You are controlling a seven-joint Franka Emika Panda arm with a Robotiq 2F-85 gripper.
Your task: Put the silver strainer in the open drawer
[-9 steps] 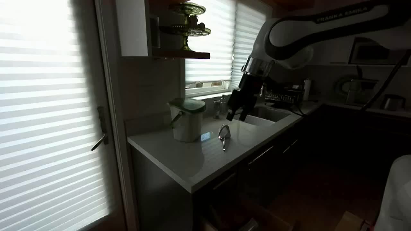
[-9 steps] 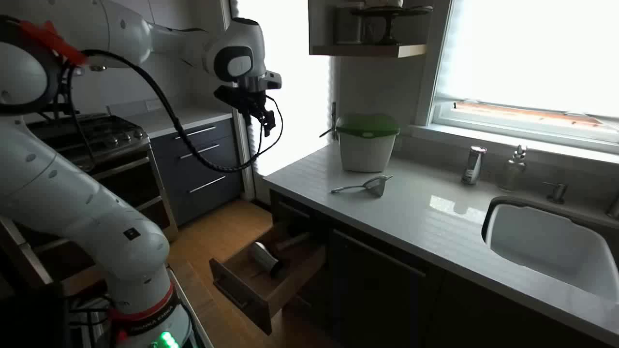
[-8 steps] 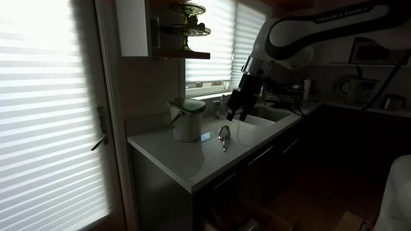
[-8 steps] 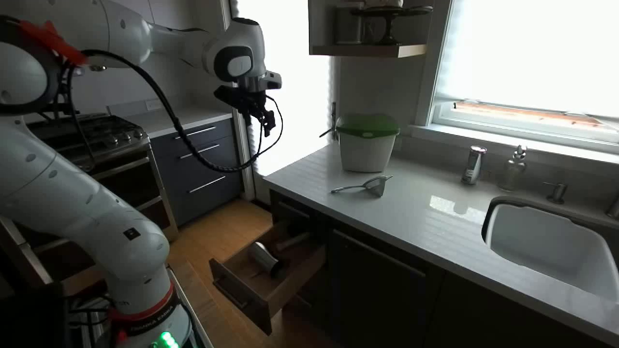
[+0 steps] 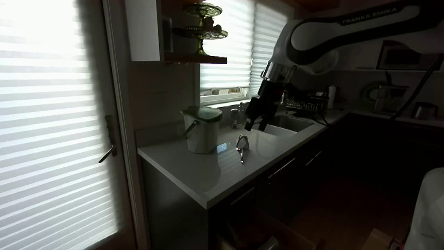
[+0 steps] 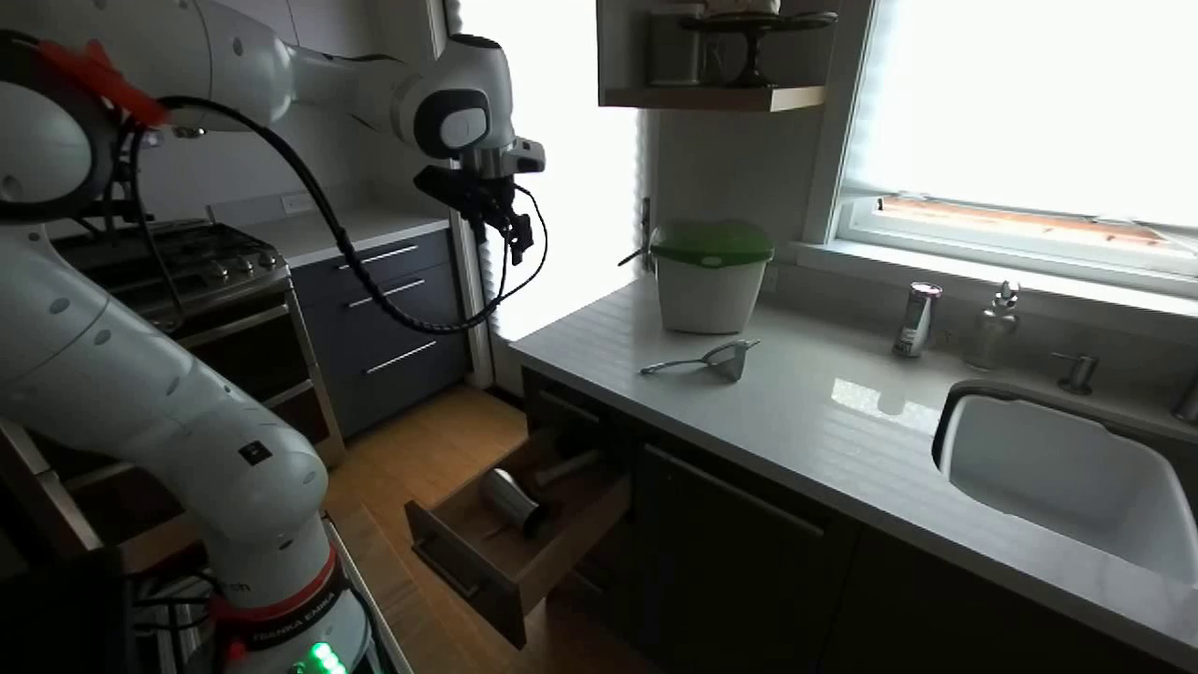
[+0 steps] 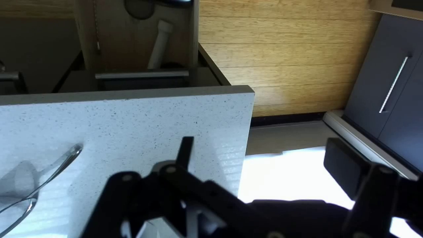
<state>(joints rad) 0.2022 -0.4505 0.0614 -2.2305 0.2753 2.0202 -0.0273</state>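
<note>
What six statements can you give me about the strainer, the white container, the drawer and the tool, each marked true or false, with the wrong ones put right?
1. The silver strainer rests on the countertop. True.
2. The white container has a green lid. True.
3. The strainer is touching the white container. False: they stand apart, with countertop between them.
4. The drawer below the countertop is pulled open. True.
5. Nothing lies in the drawer. False: a shiny object lies in it.
6. The strainer is being gripped. False: the tool is open and apart from it.
</note>
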